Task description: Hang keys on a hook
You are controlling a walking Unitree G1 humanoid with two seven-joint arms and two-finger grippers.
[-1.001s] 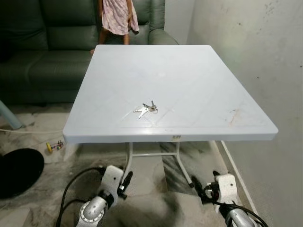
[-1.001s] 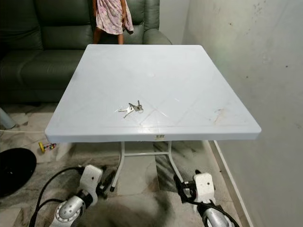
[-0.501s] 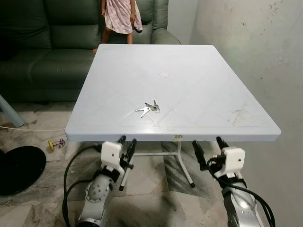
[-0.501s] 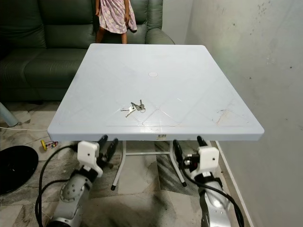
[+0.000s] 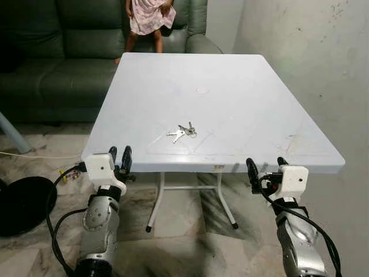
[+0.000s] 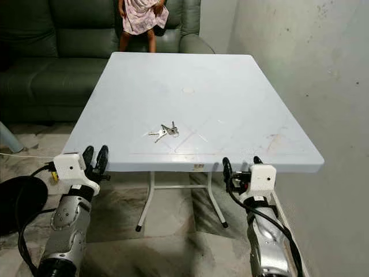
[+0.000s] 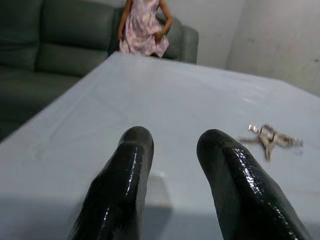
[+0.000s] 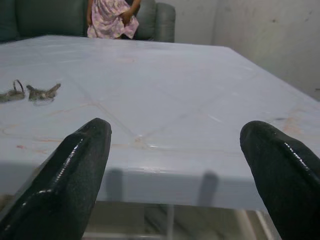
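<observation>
The left gripper (image 5: 119, 157) is raised at the near left corner of a white square table (image 5: 242, 75), its two black fingers (image 7: 125, 170) close together with a narrow gap between them and nothing held. The right gripper (image 5: 266, 167) stands at the table's near edge toward the right corner, its fingers (image 8: 75, 165) spread wide apart and empty, level with the rim of the tabletop. Both silver arms reach up from below the head camera, black cables looping along them.

The keys (image 5: 183, 132) lie flat on the tabletop, a small silver bunch on a ring, in the near half of the table and between the two grippers, well apart from both. In the left wrist view the keys (image 7: 270, 139) sit beyond and to the side of the fingertips; in the right wrist view the keys (image 8: 30, 92) rest farther in across the surface.

The table stands on thin white metal legs (image 5: 155, 199) over a marbled tile floor (image 5: 184, 242). A pale plaster wall (image 5: 311, 52) runs along the robot's right. Behind the table is a dark green sofa (image 5: 57, 52), and a person in a pink patterned dress (image 5: 149, 16) stands at the table's far edge. A black round object (image 5: 23, 205) lies on the floor at the left
</observation>
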